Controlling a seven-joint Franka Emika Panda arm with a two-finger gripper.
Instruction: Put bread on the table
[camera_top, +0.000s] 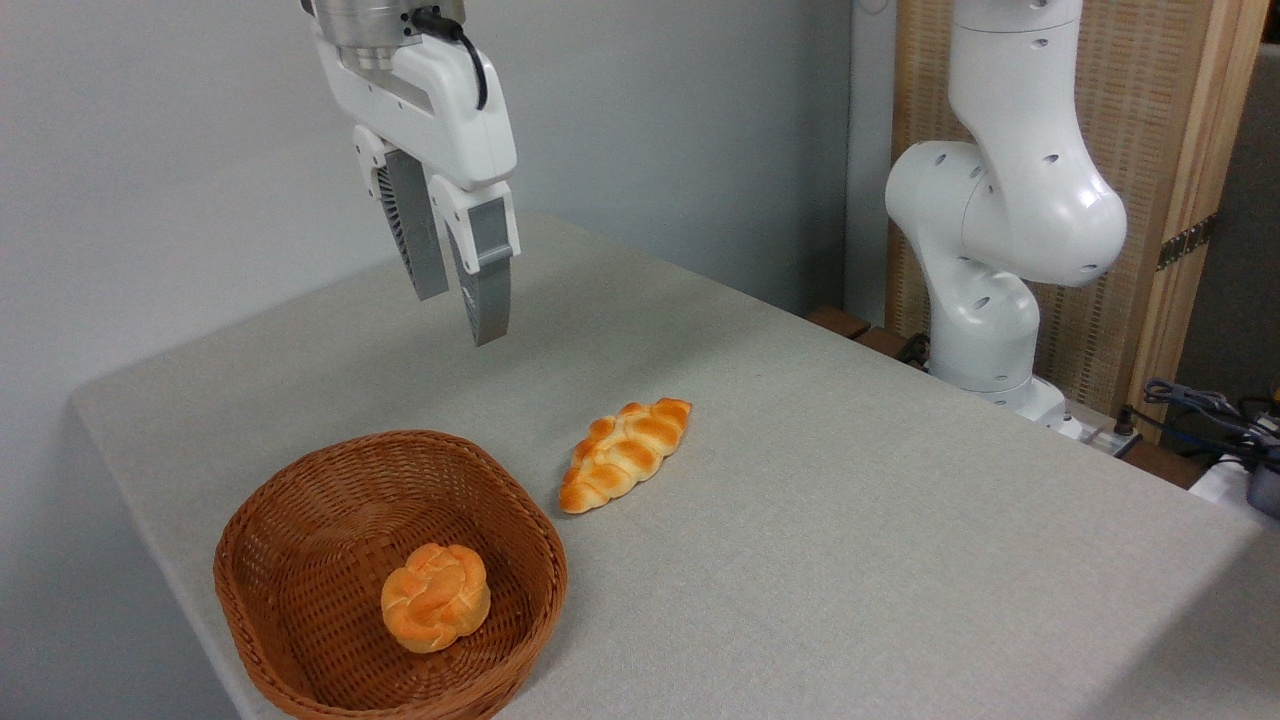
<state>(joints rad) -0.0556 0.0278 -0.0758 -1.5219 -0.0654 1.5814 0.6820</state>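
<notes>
The bread (626, 454), a long braided golden-orange loaf with pointed ends, lies flat on the grey-beige table (850, 520), just right of the wicker basket. My gripper (462, 312) hangs in the air well above the table, up and to the left of the loaf. Its two grey fingers stand slightly apart with nothing between them, so it is open.
A brown woven basket (300, 520) sits near the table's front left corner with a small round knotted roll (436, 597) inside. The arm's white base (1000, 300) rises at the table's right rear edge, with cables (1200, 410) beside it.
</notes>
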